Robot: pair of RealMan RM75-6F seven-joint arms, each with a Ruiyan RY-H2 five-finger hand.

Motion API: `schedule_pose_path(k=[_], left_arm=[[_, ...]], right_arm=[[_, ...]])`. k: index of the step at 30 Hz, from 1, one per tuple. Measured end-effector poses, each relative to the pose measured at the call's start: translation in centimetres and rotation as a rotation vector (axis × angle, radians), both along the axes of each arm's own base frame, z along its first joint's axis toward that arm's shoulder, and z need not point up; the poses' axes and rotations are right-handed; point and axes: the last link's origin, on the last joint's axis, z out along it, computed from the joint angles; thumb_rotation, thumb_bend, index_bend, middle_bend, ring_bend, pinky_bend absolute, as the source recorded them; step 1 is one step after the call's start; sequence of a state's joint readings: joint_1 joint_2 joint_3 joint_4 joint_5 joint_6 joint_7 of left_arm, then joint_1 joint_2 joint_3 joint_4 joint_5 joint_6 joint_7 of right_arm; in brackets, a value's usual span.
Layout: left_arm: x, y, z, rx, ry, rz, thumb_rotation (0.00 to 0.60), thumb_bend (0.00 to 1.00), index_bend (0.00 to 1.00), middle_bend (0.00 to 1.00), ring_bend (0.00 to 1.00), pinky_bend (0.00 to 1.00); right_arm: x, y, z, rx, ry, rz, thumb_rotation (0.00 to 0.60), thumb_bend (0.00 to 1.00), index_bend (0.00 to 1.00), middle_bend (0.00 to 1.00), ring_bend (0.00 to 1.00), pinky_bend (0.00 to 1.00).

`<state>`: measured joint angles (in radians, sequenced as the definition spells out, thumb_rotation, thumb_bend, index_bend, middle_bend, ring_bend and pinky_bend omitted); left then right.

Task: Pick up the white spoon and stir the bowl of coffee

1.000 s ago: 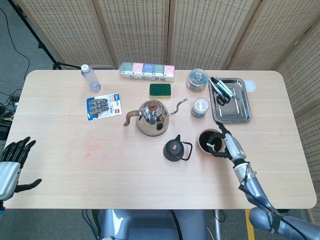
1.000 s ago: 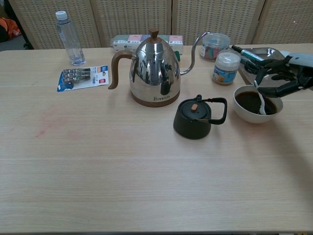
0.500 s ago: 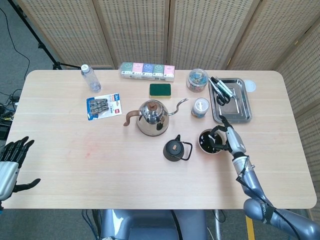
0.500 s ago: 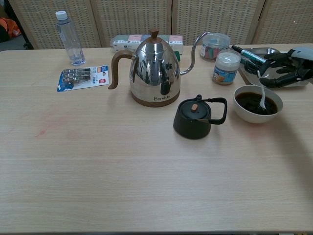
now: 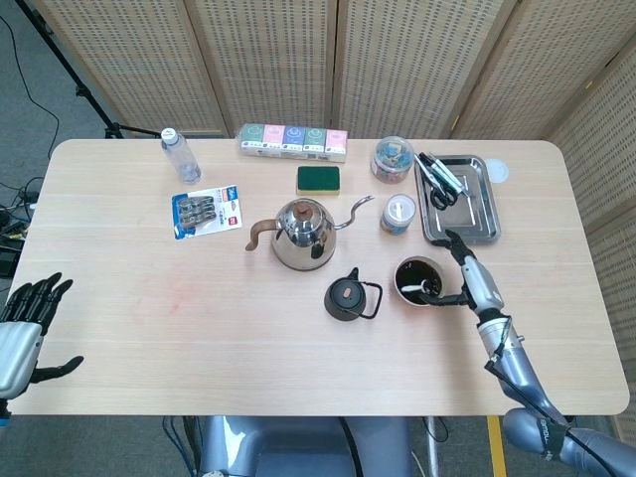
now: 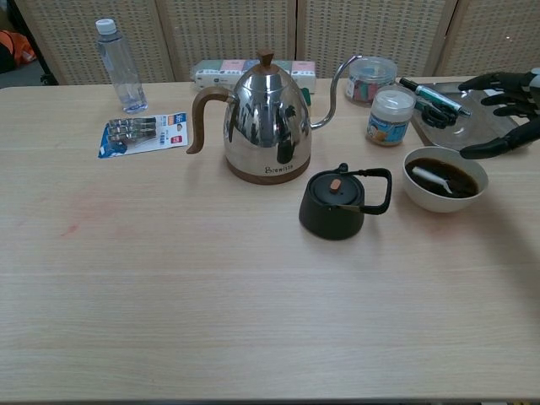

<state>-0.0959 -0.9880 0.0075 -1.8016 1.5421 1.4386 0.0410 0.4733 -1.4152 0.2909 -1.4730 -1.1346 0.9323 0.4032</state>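
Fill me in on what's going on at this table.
The robot is on a coffee-stirring job. The white spoon lies in the bowl of coffee, and nothing holds it. The right hand hangs just beside the bowl, fingers spread and empty. The left hand sits idle and open off the table's near left edge. The steel kettle and small black teapot stand untouched beside the bowl.

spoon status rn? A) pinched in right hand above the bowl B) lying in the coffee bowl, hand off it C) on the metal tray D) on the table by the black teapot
B: the white spoon lies in the bowl of coffee, and the right hand is spread open beside it, holding nothing.
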Motion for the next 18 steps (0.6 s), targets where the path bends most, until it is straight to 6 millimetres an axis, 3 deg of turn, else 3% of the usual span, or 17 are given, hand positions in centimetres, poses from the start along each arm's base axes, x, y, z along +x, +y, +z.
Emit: schedule_pose_path(k=[10,18], left_arm=[[-0.1,0.0,0.1,0.0,-0.003,-0.003,0.6,0.0,0.0,0.0,0.0,0.0],[-0.2,-0.3,0.4,0.023,0.001,-0.007,0.6,0.0,0.0,0.0,0.0,0.0]], right_arm=[[0.9,1.0,2.8,-0.08,0.08,0.107,0.6,0.0,0.08,0.0,0.0,0.0],[-3.1,5.8,6.0,-0.221,0.422,0.218,0.6,0.0,0.08,0.0,0.0,0.0]])
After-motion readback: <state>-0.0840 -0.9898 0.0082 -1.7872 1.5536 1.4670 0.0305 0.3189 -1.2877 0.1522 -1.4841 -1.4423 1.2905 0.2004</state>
